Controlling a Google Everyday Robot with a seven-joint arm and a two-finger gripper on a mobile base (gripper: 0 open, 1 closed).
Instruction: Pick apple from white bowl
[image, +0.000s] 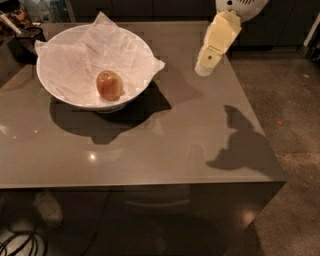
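The apple (109, 84), red-orange with a yellowish patch, lies inside the white bowl (55, 86) on the left part of the table. Crinkled white paper (107, 42) lines the bowl and sticks up past its rim. My gripper (206, 66), cream-coloured, hangs above the table's right part, to the right of the bowl and well apart from it. It holds nothing that I can see.
The grey glossy table (165, 145) has its right edge near the gripper and its front edge close to the camera. Dark clutter (20, 30) stands behind the bowl at the far left. Concrete floor (290, 110) lies to the right. Cables (20, 242) lie on the floor at lower left.
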